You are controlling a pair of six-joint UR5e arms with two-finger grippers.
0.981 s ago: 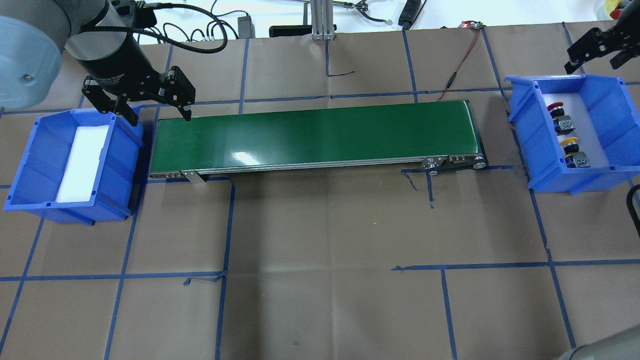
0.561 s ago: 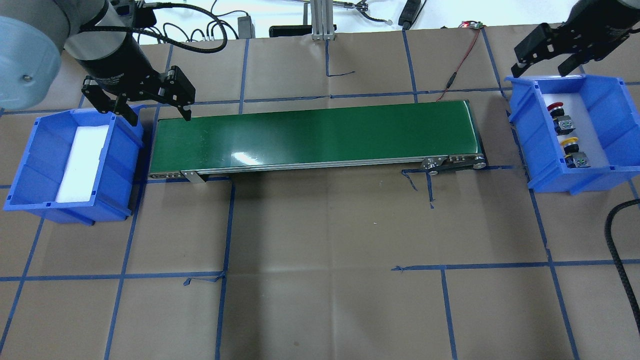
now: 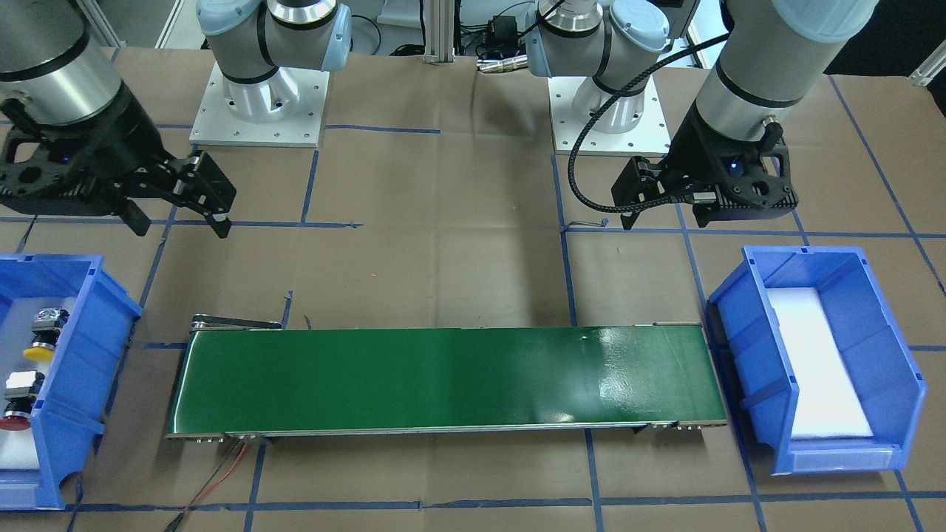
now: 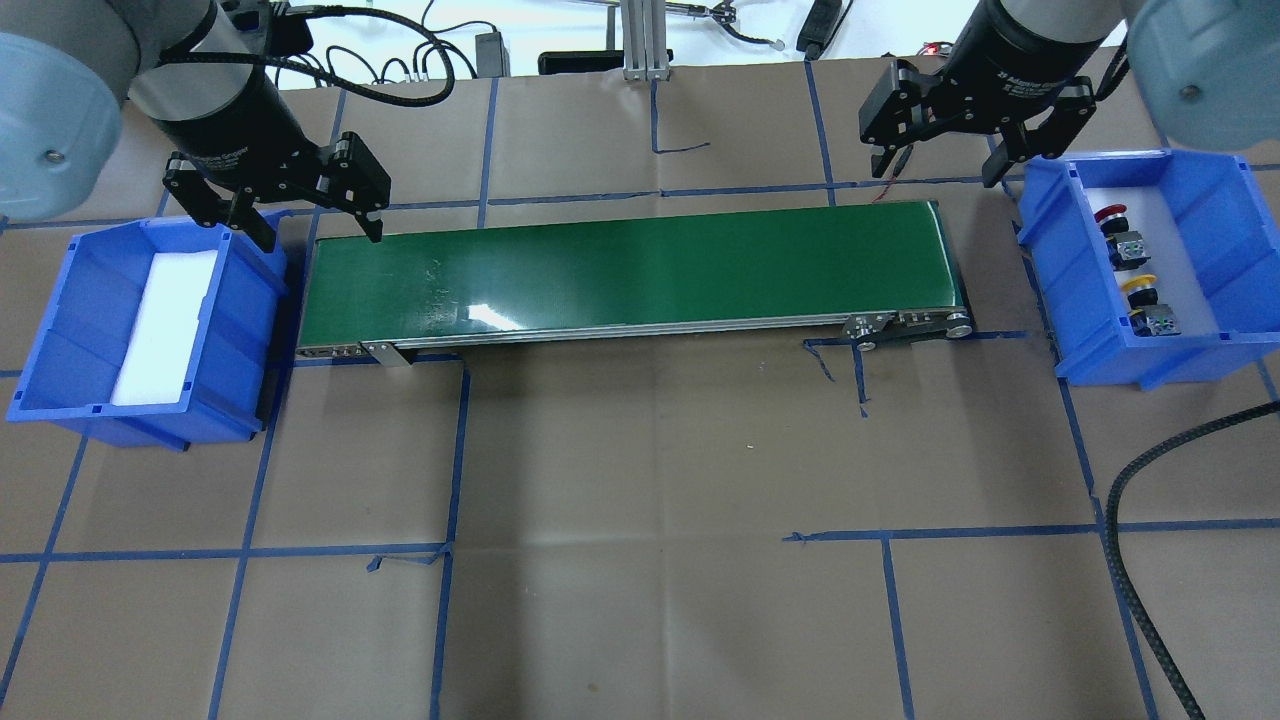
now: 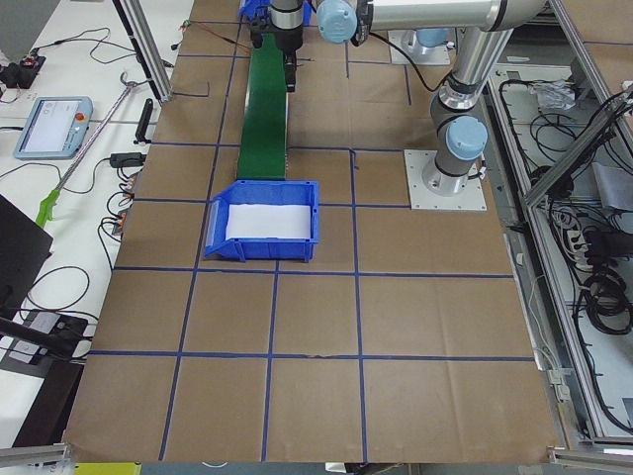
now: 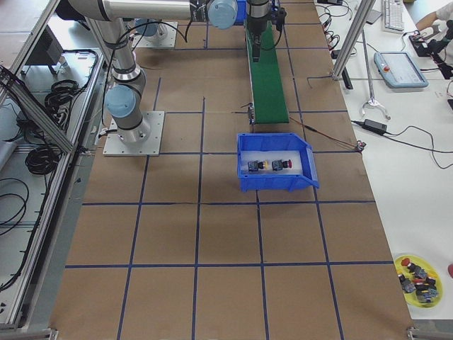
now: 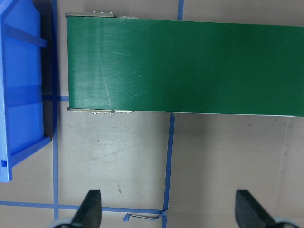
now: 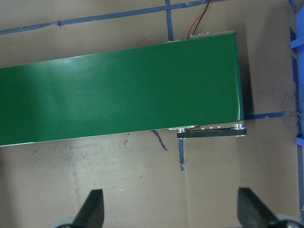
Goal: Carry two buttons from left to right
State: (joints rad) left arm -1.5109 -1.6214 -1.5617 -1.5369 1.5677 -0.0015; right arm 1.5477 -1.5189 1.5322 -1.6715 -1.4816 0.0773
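The red button (image 4: 1110, 214) and the yellow button (image 4: 1140, 284) lie in the blue bin (image 4: 1150, 365) on the right. They also show in the front view, yellow (image 3: 37, 352) and red (image 3: 13, 423). My right gripper (image 4: 935, 172) is open and empty, above the table just beyond the conveyor's right end and left of that bin. My left gripper (image 4: 320, 235) is open and empty, above the table by the conveyor's near edge, close to its left end, beside the left bin. Both wrist views show spread fingers, left (image 7: 90, 209) and right (image 8: 92, 206), with nothing between them.
A long green conveyor belt (image 4: 630, 270) runs between the bins. The left blue bin (image 4: 130, 425) holds only a white foam pad. A red and black wire (image 4: 915, 140) runs from the conveyor's far right end. A black cable (image 4: 1130, 560) hangs at the right.
My right arm has swung left from beyond the right bin to above the table by the conveyor's right end, still open. My left arm has not moved. The buttons lie unchanged.
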